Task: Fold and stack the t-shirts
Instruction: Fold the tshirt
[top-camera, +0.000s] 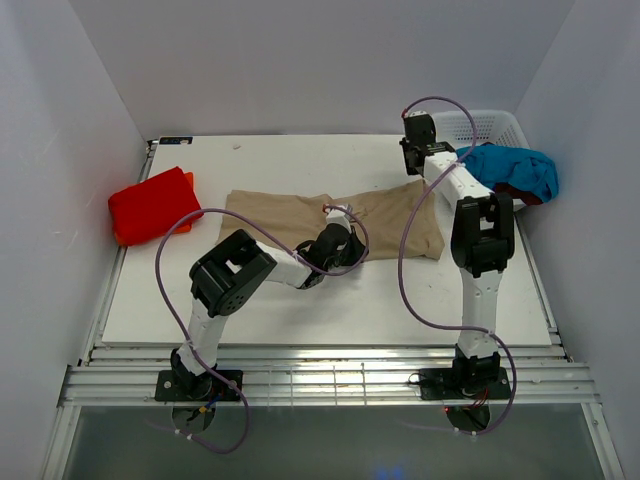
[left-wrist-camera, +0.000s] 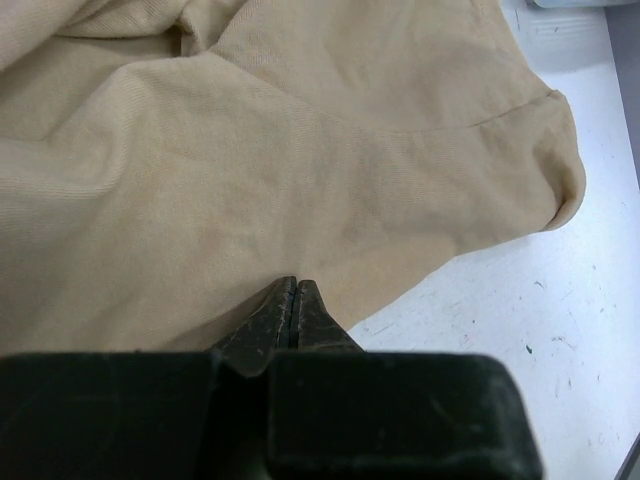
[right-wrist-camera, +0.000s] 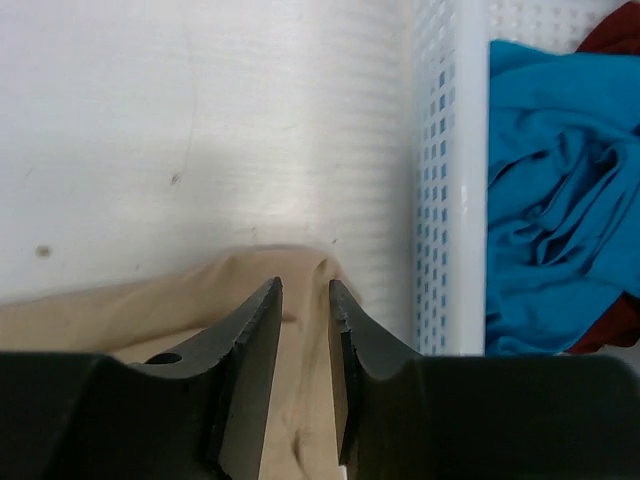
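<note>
A tan t-shirt (top-camera: 290, 215) lies spread across the middle of the table. My left gripper (top-camera: 352, 250) is shut, its tips (left-wrist-camera: 296, 290) low over the tan cloth (left-wrist-camera: 300, 150) near the shirt's front edge. I cannot tell if cloth is pinched. My right gripper (top-camera: 420, 172) is open a little over the shirt's back right corner (right-wrist-camera: 300, 270), which shows between its fingers (right-wrist-camera: 255, 330). A bright red shirt (top-camera: 150, 205) lies folded at the left on something orange (top-camera: 186, 178). A turquoise shirt (top-camera: 512, 168) and a dark red one (top-camera: 527, 195) sit in the basket.
A white perforated basket (top-camera: 480, 123) stands at the back right corner; its wall (right-wrist-camera: 450, 180) is just right of my right fingers. White walls enclose the table on three sides. Purple cables loop off both arms.
</note>
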